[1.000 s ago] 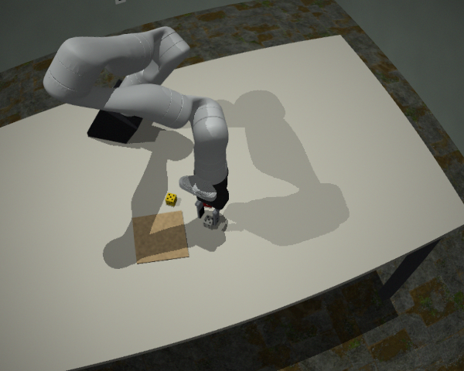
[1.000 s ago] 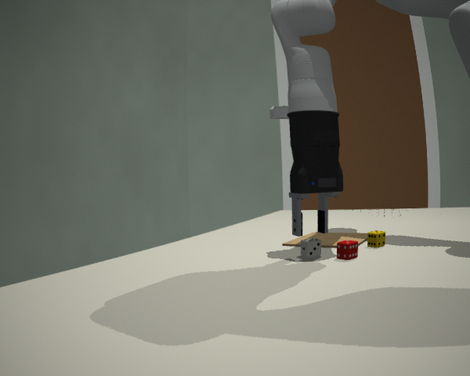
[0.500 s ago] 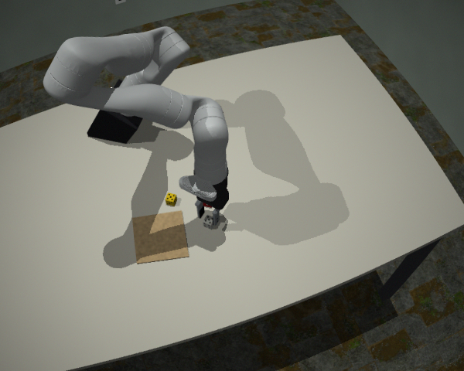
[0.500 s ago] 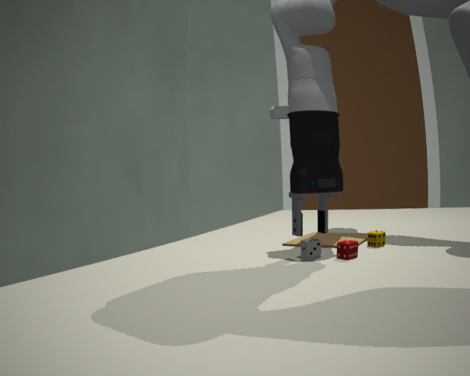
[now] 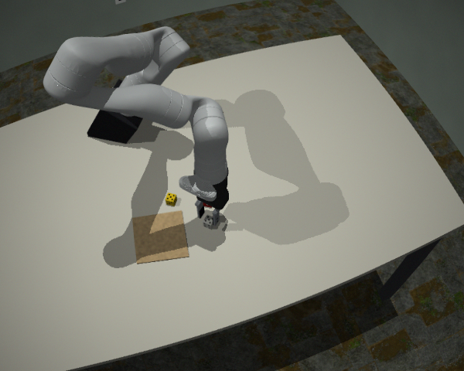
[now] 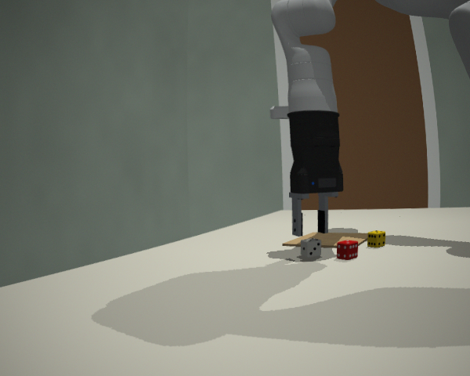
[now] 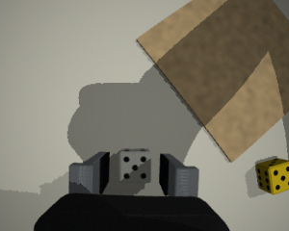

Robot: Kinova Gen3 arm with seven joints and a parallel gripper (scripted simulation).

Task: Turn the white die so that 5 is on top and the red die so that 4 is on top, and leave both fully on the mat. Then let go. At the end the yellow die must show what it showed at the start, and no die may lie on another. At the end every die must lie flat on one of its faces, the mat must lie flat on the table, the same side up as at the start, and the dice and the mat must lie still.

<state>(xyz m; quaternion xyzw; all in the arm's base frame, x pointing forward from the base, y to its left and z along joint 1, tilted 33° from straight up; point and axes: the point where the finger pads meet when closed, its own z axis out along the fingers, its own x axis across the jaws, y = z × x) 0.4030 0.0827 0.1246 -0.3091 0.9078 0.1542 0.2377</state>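
The white die (image 5: 207, 221) (image 6: 310, 249) (image 7: 135, 166) lies flat on the table beside the mat, with 5 on top in the wrist view. My gripper (image 5: 208, 218) (image 6: 310, 233) (image 7: 134, 167) is open and points down, its fingertips a little above the white die, which shows between them in the wrist view. The red die (image 5: 206, 205) (image 6: 347, 249) lies on the table near the white one, with 1 on top; the gripper partly hides it in the top view. The tan mat (image 5: 160, 245) (image 6: 332, 238) (image 7: 231, 53) lies flat, bearing no die.
The yellow die (image 5: 170, 199) (image 6: 376, 238) (image 7: 275, 176) lies on the table just off a mat corner, with 5 on top. The black arm base (image 5: 114, 127) stands farther back. Arm shadows fall across the mat and the table.
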